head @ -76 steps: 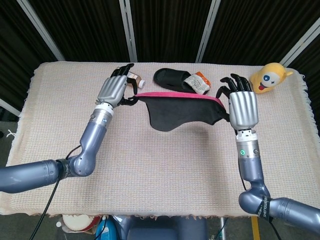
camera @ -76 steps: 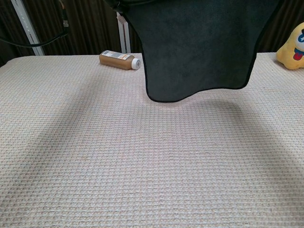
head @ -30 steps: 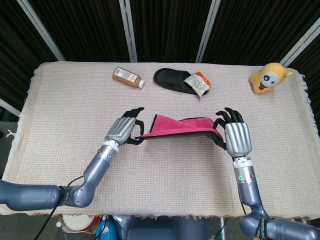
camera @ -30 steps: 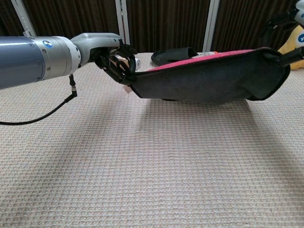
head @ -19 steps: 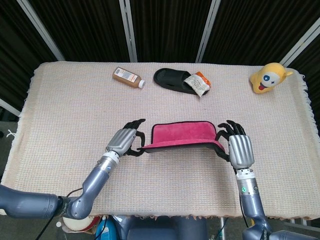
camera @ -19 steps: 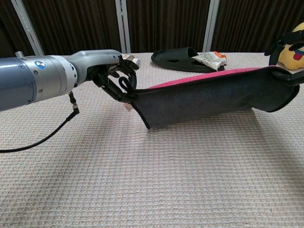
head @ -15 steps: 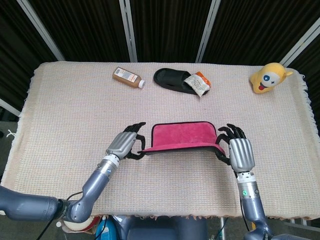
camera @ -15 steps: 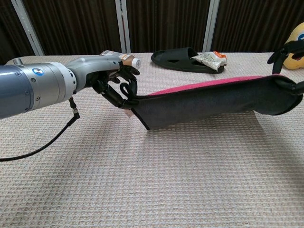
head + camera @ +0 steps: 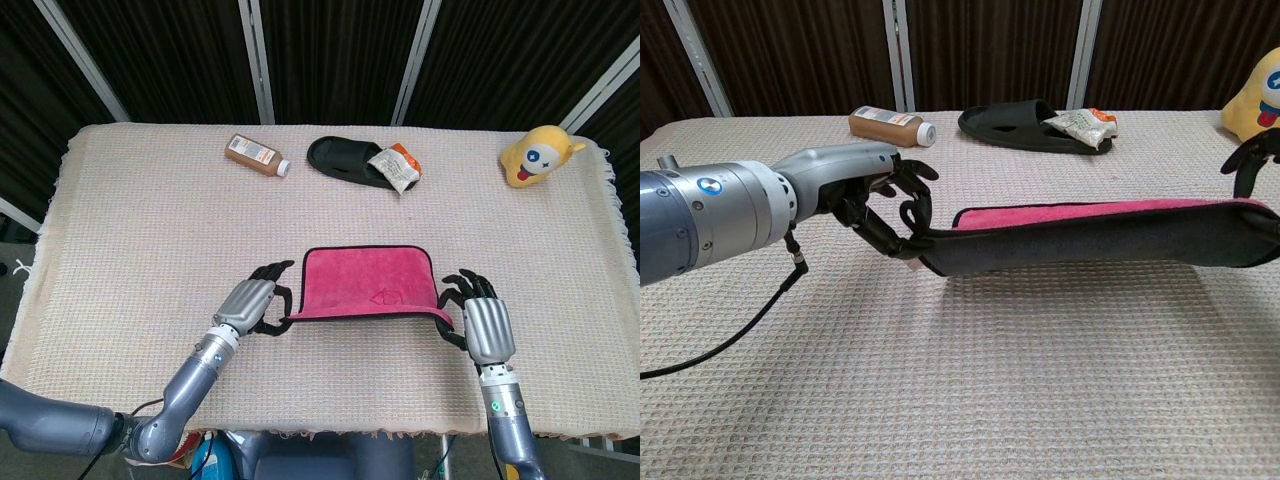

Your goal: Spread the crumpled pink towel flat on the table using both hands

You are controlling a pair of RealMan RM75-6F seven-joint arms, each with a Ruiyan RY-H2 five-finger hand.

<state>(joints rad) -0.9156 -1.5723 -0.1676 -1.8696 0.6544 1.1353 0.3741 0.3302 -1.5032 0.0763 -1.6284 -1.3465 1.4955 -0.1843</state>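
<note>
The pink towel (image 9: 365,281) with its dark edging is stretched out between my two hands, its far edge down on the table and its near edge lifted. From the chest view the pink towel (image 9: 1090,232) shows mostly its dark underside. My left hand (image 9: 250,303) pinches the near left corner; my left hand (image 9: 880,205) has its fingers curled around that corner. My right hand (image 9: 480,320) holds the near right corner, and in the chest view only the right hand's fingertips (image 9: 1243,157) show at the frame edge.
A brown bottle (image 9: 257,155) lies at the back left. A black slipper (image 9: 345,160) with a snack packet (image 9: 393,166) on it sits at back centre. A yellow plush toy (image 9: 535,155) is at the back right. The woven table cover (image 9: 130,250) spans the table.
Both hands have drawn the towel toward the table's near edge and lowered it. More of its pink face now lies flat; earlier it hung draped in the air.
</note>
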